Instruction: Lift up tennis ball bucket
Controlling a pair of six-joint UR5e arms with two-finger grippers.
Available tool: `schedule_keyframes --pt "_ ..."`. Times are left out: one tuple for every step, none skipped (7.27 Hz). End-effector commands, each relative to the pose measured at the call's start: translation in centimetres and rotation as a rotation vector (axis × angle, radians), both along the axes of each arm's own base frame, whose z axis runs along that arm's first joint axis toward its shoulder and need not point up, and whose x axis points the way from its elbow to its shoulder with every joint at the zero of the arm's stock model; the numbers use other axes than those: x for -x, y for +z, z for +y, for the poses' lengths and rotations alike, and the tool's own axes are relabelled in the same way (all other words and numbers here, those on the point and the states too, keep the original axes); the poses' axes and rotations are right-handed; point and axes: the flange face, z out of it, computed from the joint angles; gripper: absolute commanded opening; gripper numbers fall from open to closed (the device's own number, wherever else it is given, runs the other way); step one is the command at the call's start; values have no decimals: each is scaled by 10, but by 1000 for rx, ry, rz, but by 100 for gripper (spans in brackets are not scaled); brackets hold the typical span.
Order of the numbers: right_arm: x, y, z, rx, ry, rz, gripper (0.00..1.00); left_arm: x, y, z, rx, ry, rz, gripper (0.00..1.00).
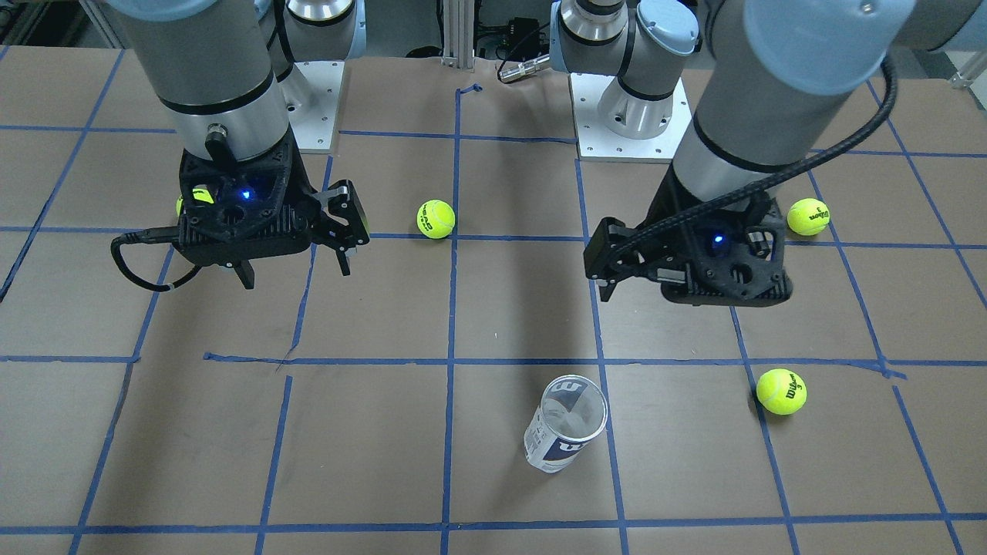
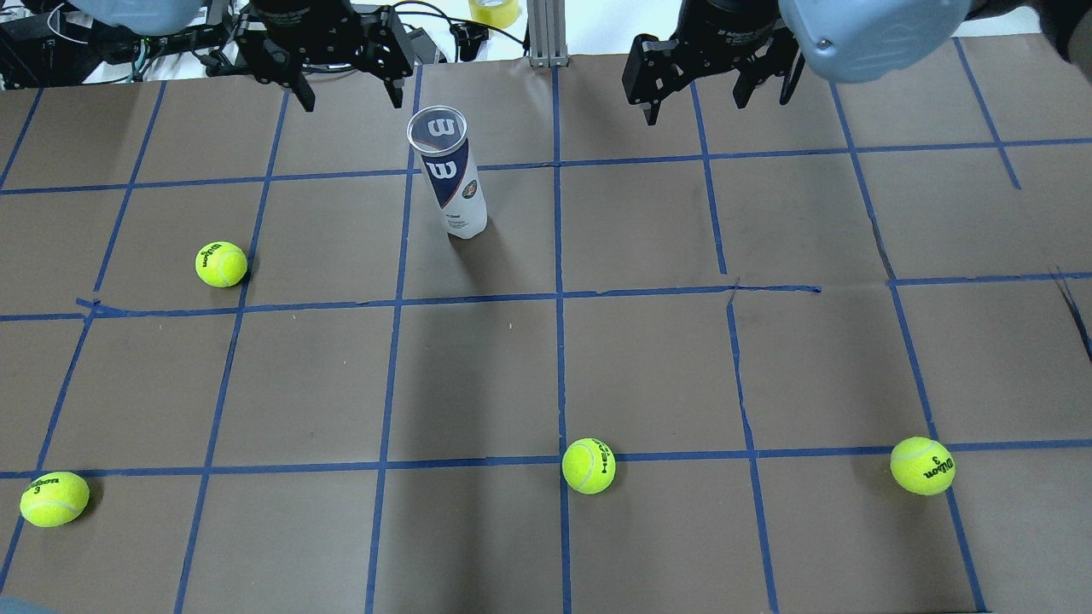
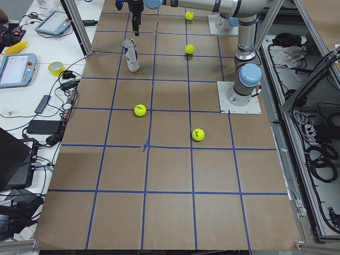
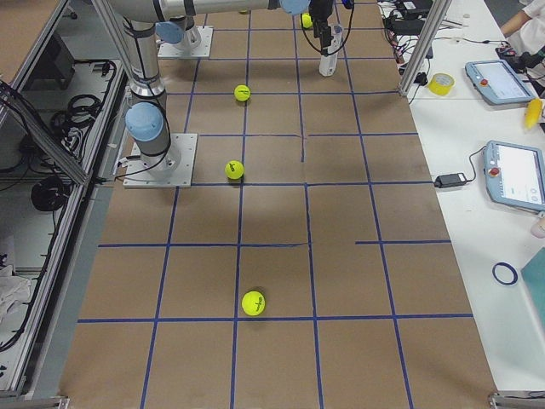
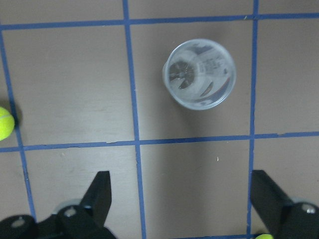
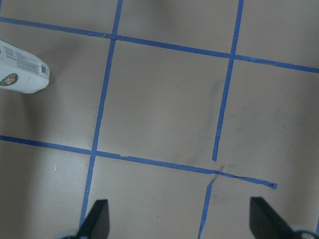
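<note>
The tennis ball bucket (image 2: 448,170) is a clear tube with a white and navy label. It stands upright on the brown paper table and looks empty. It also shows in the front view (image 1: 567,424) and, from above, in the left wrist view (image 5: 199,74). My left gripper (image 2: 351,101) hangs open and empty above the table, short of the tube and not touching it; in the left wrist view (image 5: 182,199) the tube lies ahead of the fingers. My right gripper (image 2: 717,102) is open and empty, well to the tube's right. Only the tube's bottom end (image 6: 20,74) shows in the right wrist view.
Several yellow-green tennis balls lie loose on the table: one (image 2: 221,263) near the tube, others (image 2: 54,498), (image 2: 589,466), (image 2: 922,466) along the near row. Blue tape lines grid the paper. Both arm bases (image 1: 628,116) stand at the robot's edge.
</note>
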Motion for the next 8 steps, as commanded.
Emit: schedule_keyframes --pt "-1 0 0 -1 1 -5 100 -45 -4 34 -22 3 2 100" --pt "2 1 -1 2 -3 1 100 -57 -2 47 -12 0 -1 100" --pt "12 1 -5 -2 -22 -6 100 -60 -1 58 -13 5 -7 100" --pt "22 0 -4 -23 -37 6 100 -59 -5 67 -21 5 -8 100" --pt "24 1 -3 -25 -39 6 100 -61 -4 71 -17 10 -8 100" --pt "24 1 -2 -28 -40 8 100 -62 -5 71 -20 12 -9 100" --pt "25 1 -2 -27 -41 9 100 -62 -4 71 -18 12 -11 100" --pt "25 1 -2 -29 -41 10 100 -62 -5 71 -20 10 -11 100"
